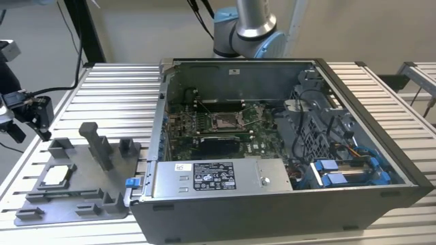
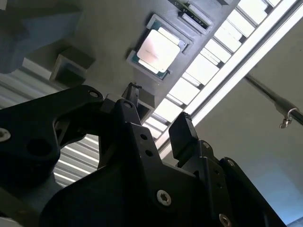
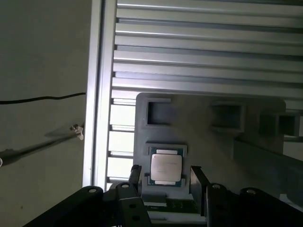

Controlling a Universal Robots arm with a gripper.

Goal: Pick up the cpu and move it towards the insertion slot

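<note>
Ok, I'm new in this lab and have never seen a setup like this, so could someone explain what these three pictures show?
The exterior view looks at a ribbed metal table from off the machine. The grey jointed column at the back is a robot arm. Two cameras ride near the wrist of another arm, at the left edge, so both wrist views look down past its black hand. On the table stand an opened computer case and, at the exterior view's left, a grey fixture tray. The cpu, a small pale square chip, lies in a recess of that tray. The hand hovers above it, open, holding nothing. The insertion slot, a shiny metal-framed socket on the green board inside the case, is where the chip is meant to go.
</note>
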